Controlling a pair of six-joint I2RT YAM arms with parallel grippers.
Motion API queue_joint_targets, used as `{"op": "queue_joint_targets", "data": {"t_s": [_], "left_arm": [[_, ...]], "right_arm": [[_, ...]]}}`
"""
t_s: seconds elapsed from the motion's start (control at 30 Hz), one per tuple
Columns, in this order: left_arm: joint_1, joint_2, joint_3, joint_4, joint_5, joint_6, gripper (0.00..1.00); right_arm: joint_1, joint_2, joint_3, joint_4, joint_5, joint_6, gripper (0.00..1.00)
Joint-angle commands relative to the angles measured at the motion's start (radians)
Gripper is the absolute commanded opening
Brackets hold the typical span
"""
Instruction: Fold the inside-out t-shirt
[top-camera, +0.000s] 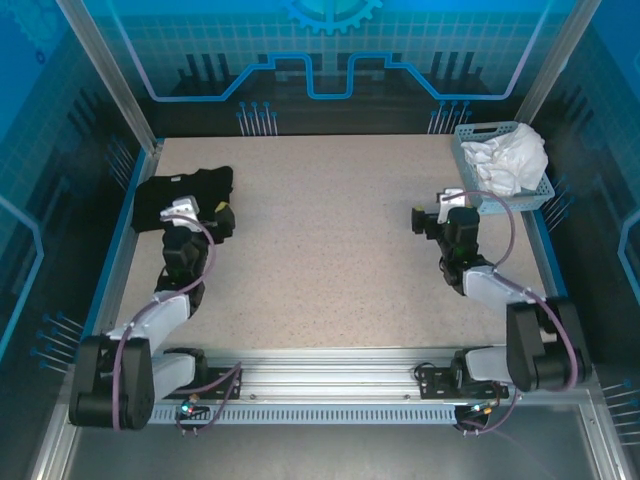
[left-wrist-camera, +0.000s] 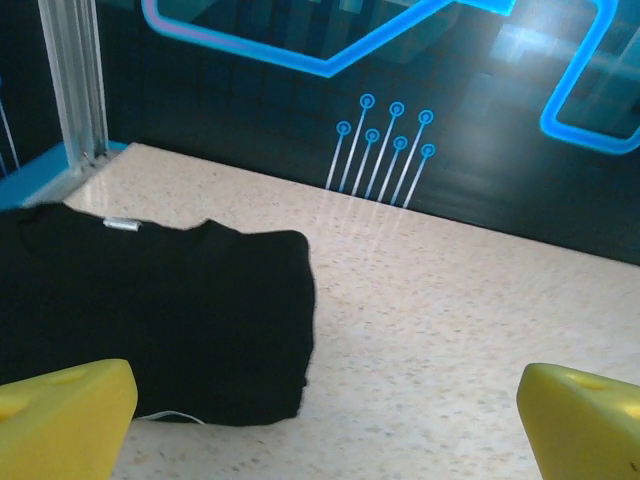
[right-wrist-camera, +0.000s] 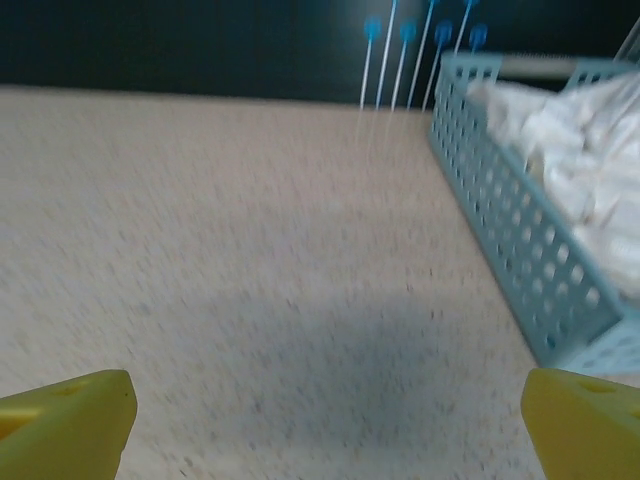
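Speckled beige worktop (top-camera: 330, 250), fenced by metal posts, with a dark back wall (top-camera: 330, 60) carrying glowing blue circuit lines.

Item 1: the inside-out t-shirt (top-camera: 512, 155). White cloth, crumpled into a lumpy heap inside a pale blue perforated basket (top-camera: 470, 135) at the far right corner of the worktop. The heap rises above the rim and bulges over the basket's right side. Neck, sleeves and hem cannot be made out, so which way the garment points cannot be told, and the bunched mass shows no clear long axis. On the right wrist view the folds of the shirt (right-wrist-camera: 590, 150) sit behind the basket's holed wall (right-wrist-camera: 520, 230).

Item 2: black garment (top-camera: 175, 195). Folded flat at the far left of the worktop, well apart from the basket, long side running left to right. The left wrist view shows it (left-wrist-camera: 150, 310) with a small pale label (left-wrist-camera: 122, 224) at its far edge.

Item 3: left tool (top-camera: 200, 213). Jaws spread wide, nothing between them. It hangs at the near right part of the black garment; its yellow fingers (left-wrist-camera: 60, 420) frame cloth on one side and bare worktop on the other.

Item 4: right tool (top-camera: 432, 208). Jaws spread wide, nothing held (right-wrist-camera: 325, 425). It sits over bare worktop just left of the basket, facing the back wall.
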Motion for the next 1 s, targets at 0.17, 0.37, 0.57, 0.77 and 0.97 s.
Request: {"op": "queue_joint_targets", "data": {"t_s": [0.17, 0.37, 0.57, 0.77, 0.97], "left_arm": [[-0.156, 0.093, 0.383, -0.673, 0.052, -0.250, 0.99], [-0.259, 0.265, 0.560, -0.857, 0.068, -0.222, 0.99], [-0.260, 0.304, 0.626, -0.876, 0.195, -0.181, 0.99], [-0.223, 0.413, 0.686, -0.838, 0.241, -0.216, 0.99], [-0.090, 0.706, 0.902, -0.879, 0.372, -0.307, 0.99]], "right_arm": [[0.159, -0.086, 0.145, -0.283, 0.086, 0.190, 1.00], [0.106, 0.139, 0.505, -0.706, 0.215, 0.199, 1.00], [-0.095, 0.261, 0.651, -0.824, 0.090, 0.233, 1.00], [-0.270, 0.400, 0.802, -0.910, -0.032, 0.332, 0.98], [-0.287, 0.429, 0.835, -0.888, -0.135, 0.358, 0.98]]}}
